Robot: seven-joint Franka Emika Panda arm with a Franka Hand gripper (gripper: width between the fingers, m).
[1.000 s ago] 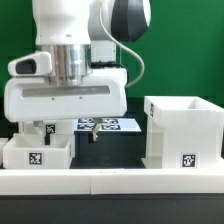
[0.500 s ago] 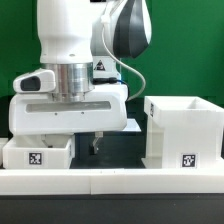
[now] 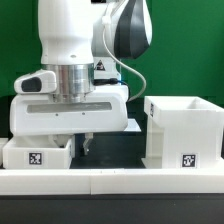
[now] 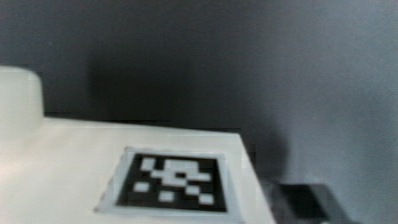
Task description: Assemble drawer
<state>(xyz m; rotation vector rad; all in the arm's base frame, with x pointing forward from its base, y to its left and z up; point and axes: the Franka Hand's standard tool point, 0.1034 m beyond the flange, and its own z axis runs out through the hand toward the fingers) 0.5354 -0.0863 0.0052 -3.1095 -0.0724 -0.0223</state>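
Observation:
A small open-top white tray [image 3: 36, 152] with a marker tag sits at the exterior view's left. The tall white drawer shell [image 3: 184, 128], also tagged, stands at the right. My gripper [image 3: 78, 143] hangs low right at the tray's right wall, with one light grey finger [image 3: 86, 146] showing just outside that wall. The wrist view's lower left is filled by a white tagged part [image 4: 175, 180], close under the hand. One dark fingertip [image 4: 311, 197] shows far off to its side, so the jaws stand apart. The other finger is hidden. A second tray is not in view.
A long low white rail [image 3: 110, 182] runs along the front edge. The dark table [image 3: 115, 150] lies between tray and shell. The arm's white hand [image 3: 70, 108] blocks the view behind it.
The gripper has moved a little lower, reaching the small tray's right wall. The marker board seen behind the hand a second ago is now hidden.

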